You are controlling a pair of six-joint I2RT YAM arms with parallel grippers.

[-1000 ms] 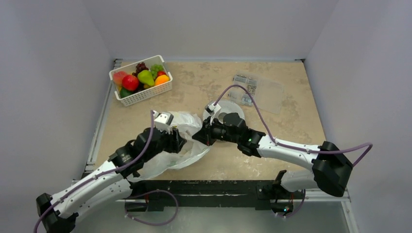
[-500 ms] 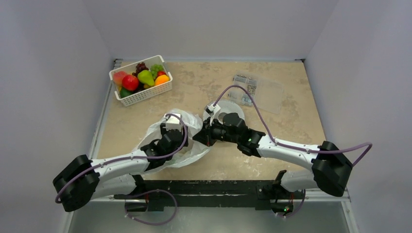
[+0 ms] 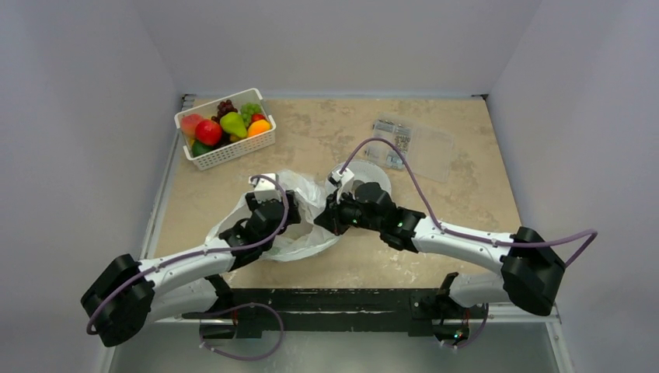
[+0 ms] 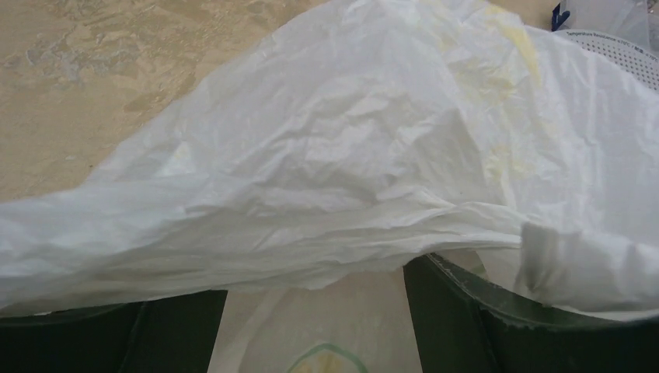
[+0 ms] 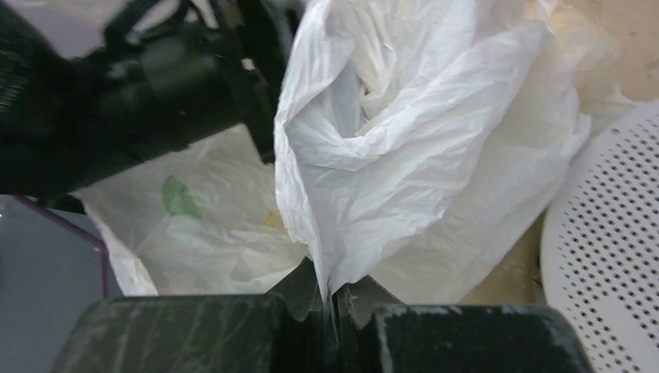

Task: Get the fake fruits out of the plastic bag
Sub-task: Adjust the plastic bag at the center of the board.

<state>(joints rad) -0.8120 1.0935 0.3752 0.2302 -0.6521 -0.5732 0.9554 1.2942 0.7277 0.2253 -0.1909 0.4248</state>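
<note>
The plastic bag [image 3: 307, 233] lies crumpled at the table's middle front. My right gripper [image 3: 322, 219] is shut on a fold of the bag's edge [image 5: 332, 299] and holds it up. My left gripper [image 3: 281, 217] reaches in from the left; in the left wrist view its dark fingers [image 4: 482, 326] stand wide apart and open, with bag film [image 4: 350, 140] draped over them and a printed lower layer between them. No fruit shows plainly inside the bag. Fake fruits sit in the white basket: a red apple [image 3: 208, 131], a green pear [image 3: 233, 123], green grapes [image 3: 250, 109].
The white slotted basket [image 3: 233, 151] stands at the back left. A white perforated disc [image 3: 365, 172] lies just behind the right gripper, close to the bag. A flat clear packet [image 3: 416, 144] lies at the back right. The left arm [image 5: 155, 93] ends close to the left of the right gripper.
The left arm has dropped low and pushed its gripper further into the bag. The bag's upper layer has risen and bulged. The right arm has stayed put, still pinching the bag.
</note>
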